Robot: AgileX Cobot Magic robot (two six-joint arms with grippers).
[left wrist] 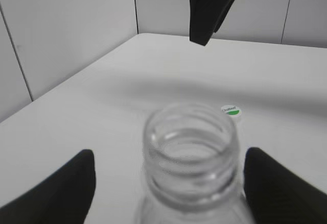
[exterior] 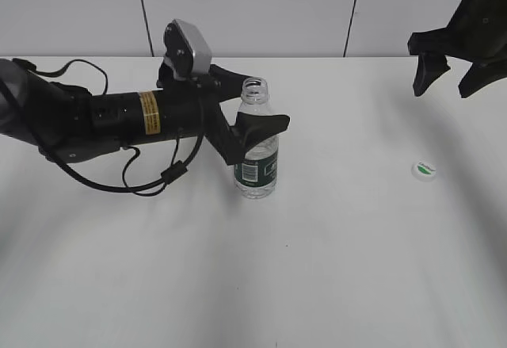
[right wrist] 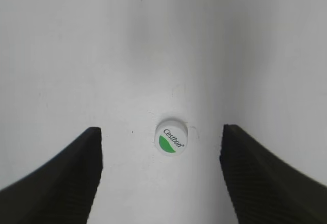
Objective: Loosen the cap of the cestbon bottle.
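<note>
cap [exterior: 425, 170] lying by itself on the white table [exterior: 333, 269], green mark up, well off to the right of the cestbon bottle [exterior: 257, 151]. from the right wrist camera you can read the lettering on the cap [right wrist: 172, 141], and it sits flat on the tabletop between the two dark fingers [right wrist: 56, 178] of the right gripper [right wrist: 161, 175], touching neither. that right gripper [exterior: 453, 72] hangs in the air above the cap with its jaws spread wide, holding nothing.

the bottle stands upright near the middle of the table, its neck bare and the threads showing [left wrist: 190, 155]. the left gripper [exterior: 252, 135] reaches in from the left side and has its fingers on either side of the bottle's upper body, just above the green label; they are open, not gripping it. in the left wrist view the dark fingers [left wrist: 53, 191] flank the open mouth, and the cap [left wrist: 231, 110] shows small on the table beyond.
</note>
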